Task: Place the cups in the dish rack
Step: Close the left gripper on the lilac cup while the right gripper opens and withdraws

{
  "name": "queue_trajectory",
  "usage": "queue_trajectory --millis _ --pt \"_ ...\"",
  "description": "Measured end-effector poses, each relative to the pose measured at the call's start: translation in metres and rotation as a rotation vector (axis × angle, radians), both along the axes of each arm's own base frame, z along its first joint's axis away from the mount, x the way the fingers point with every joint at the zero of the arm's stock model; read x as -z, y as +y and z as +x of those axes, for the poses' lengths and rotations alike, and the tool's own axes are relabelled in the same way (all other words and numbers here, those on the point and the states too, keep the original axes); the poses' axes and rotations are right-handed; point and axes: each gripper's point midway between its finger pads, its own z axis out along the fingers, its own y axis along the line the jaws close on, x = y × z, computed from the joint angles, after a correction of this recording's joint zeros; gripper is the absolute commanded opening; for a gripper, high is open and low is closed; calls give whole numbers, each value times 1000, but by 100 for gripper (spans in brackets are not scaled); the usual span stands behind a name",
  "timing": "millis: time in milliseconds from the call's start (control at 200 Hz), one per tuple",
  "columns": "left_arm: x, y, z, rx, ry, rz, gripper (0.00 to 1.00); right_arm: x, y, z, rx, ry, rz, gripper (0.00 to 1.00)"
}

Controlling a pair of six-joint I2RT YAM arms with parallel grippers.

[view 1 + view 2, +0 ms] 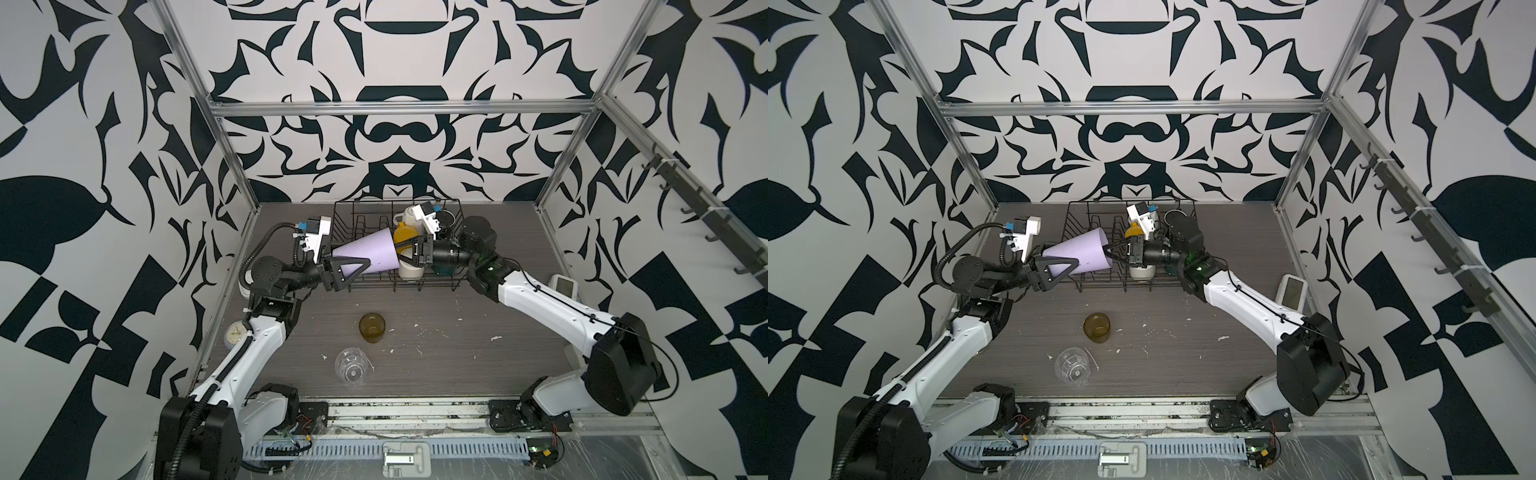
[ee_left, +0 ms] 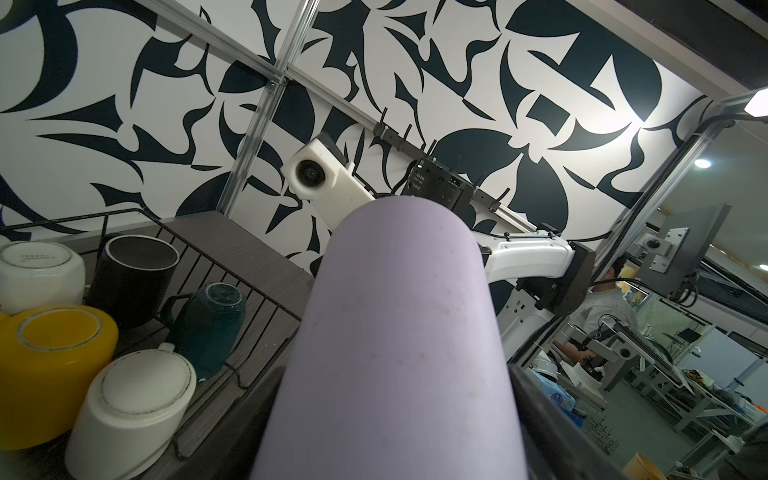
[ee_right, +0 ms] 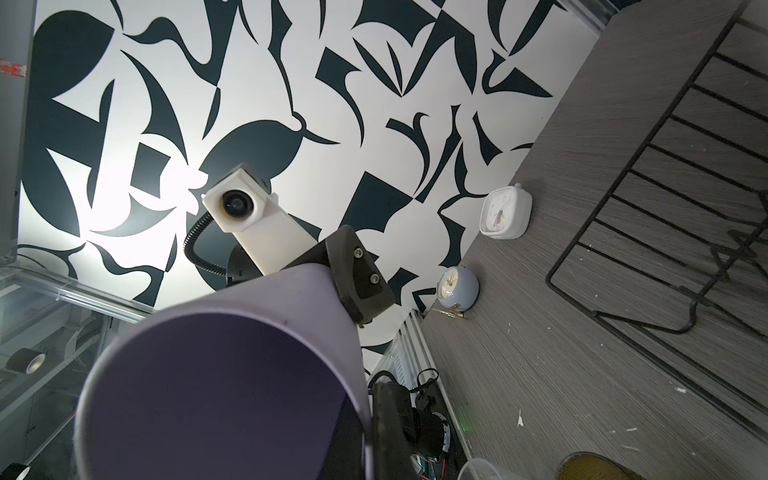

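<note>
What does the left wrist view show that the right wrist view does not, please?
Left wrist only: the yellow mug, black mug and teal mug in the rack. Right wrist only: white clock, blue clock, amber glass, and the open mouth of the tumbler. Both: the tumbler, the rack, the table.

the right half of the dish rack [image 1: 374, 283] is packed with upturned mugs, yellow mug [image 2: 50, 361], black mug [image 2: 133, 278] and teal mug [image 2: 212, 328] among them. the lilac tumbler [image 1: 370, 254] lies across its left half above the prongs. amber glass [image 1: 372, 328] and clear glass [image 1: 352, 365] stand mid-table; the table [image 1: 478, 353] to their right is open.
</note>
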Motion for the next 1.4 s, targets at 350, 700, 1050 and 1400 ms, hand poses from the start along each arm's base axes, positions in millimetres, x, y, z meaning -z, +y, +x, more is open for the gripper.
queue_trajectory --millis 350,700,1050,1400 --pt "3 1 -2 -21 -1 27 0 5 -1 4 21 14 -17 24" --pt "-20 6 1 -141 -91 108 0 4 -28 25 146 6 -42 61" --pt "-25 25 75 -441 38 318 0 30 -86 27 397 -43 -256 72" --pt "40 52 173 -698 341 611 0 39 -140 16 624 -142 -426 92"
